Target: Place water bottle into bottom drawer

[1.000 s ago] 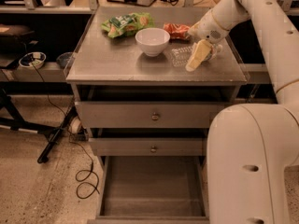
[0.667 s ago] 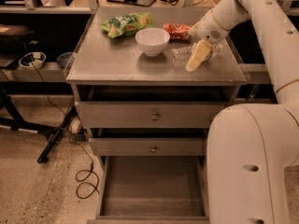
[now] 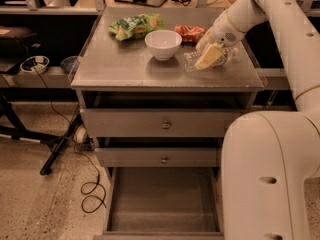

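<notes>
Grey metal cabinet top (image 3: pixel 125 71), warm dim light, shelving behind. We note the gripper (image 3: pixel 209 57) low over the near right part of this surface, at the end of the white arm (image 3: pixel 280 14) that comes in from the upper right. Directly under the gripper, touching it, lies the water bottle (image 3: pixel 190 63) on its side on the cabinet top; its clear ribbed body sticks out to the picture-left of the gripper. We cannot tell whether the gripper is clamped on the bottle or only laid against it.

Just behind the gripper: orange-red packet (image 3: pixel 189 32). Picture-left of the gripper, near but apart from the bottle: white bowl (image 3: pixel 163 44), upright. Farther left and back: green snack bag (image 3: pixel 135 26).

Well below the gripper, the bottom drawer (image 3: pixel 162 199) stands pulled out, plain grey floor showing. Two knobbed drawers (image 3: pixel 162 124) above it are closed. Robot base (image 3: pixel 270 174) fills the lower right.
</notes>
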You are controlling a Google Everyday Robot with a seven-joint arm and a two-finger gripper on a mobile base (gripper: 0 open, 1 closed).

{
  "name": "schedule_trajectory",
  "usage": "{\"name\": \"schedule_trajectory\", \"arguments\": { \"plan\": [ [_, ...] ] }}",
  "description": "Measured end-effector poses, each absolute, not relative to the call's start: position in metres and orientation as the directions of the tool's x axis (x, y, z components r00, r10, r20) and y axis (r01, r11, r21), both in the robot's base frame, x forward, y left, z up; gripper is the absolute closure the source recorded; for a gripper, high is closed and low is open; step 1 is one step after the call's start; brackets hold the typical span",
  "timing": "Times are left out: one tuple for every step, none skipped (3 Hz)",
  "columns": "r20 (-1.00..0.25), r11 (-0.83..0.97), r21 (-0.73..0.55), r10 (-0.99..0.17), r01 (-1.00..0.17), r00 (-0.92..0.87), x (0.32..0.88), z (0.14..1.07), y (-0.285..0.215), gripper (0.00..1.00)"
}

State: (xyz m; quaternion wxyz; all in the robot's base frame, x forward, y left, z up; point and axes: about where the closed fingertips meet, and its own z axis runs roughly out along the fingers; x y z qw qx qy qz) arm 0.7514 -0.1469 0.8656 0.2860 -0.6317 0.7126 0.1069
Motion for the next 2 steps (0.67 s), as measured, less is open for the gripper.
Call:
{"name": "schedule_trajectory", "arguments": {
  "plan": [
    [-0.543, 0.179, -0.209, -0.839, -0.961, -0.038, 0.7514, 0.8656, -0.1469, 0.66],
    [-0.543, 0.179, -0.209, -0.839, -0.961, -0.038, 0.7515, 0.8656, -0.1469, 0.89]
  ]
}}
